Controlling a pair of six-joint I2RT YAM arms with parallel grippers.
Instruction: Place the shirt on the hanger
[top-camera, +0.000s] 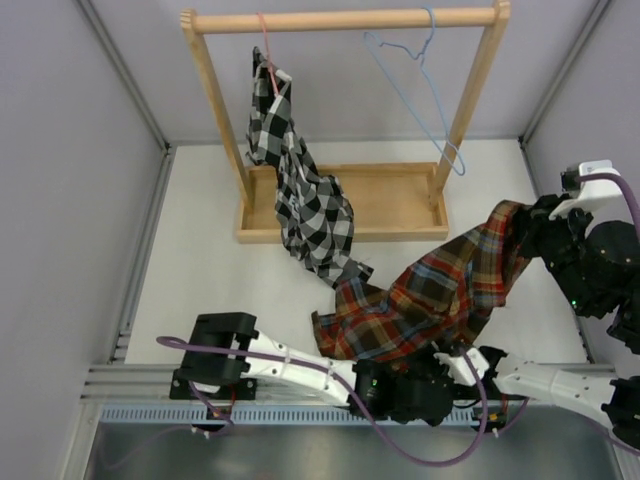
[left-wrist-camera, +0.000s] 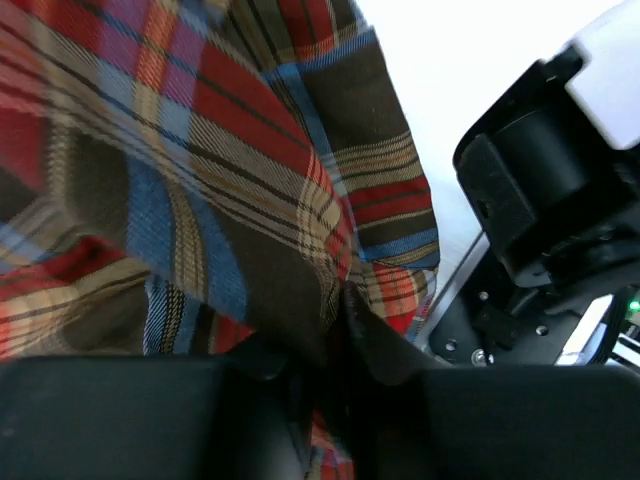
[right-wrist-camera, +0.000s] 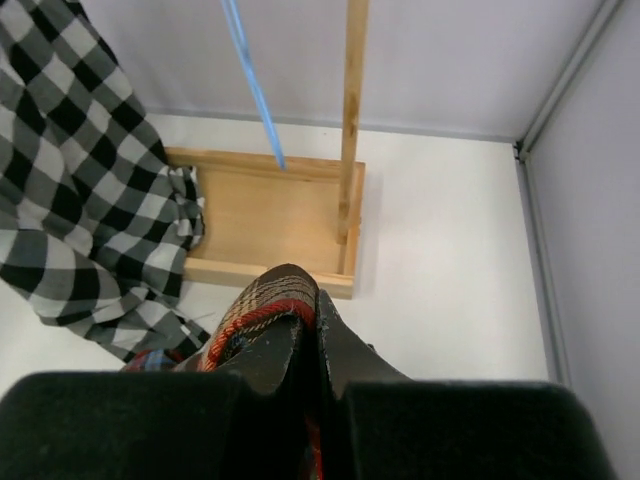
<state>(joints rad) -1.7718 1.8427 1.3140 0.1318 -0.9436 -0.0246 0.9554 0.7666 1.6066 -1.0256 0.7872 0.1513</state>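
On the near right part of the table (top-camera: 200, 250), the shirt (top-camera: 440, 290) is stretched between the two grippers. It hangs as a loose band, and its lower left corner lies on the table, just beside the bottom end of the checked shirt (top-camera: 300, 190).

The left gripper (top-camera: 432, 368) is low, near the front edge. In its wrist view the fingers are slightly open, with a fold of the plaid fabric between them. The right gripper (top-camera: 520, 218) is higher and further to the right. Its fingers are pressed together, on a bunched edge of the shirt, and it holds this end up above the table.

The hanger (top-camera: 420, 90) hangs by its hook on the right part of the wooden rack (top-camera: 340, 20) rod, and it is tilted toward the right post. It is apart from the shirt and carries no cloth. On the left part of the rod, the pink-red hanger (top-camera: 263, 40) carries the checked shirt, which falls over the rack base down to the table.
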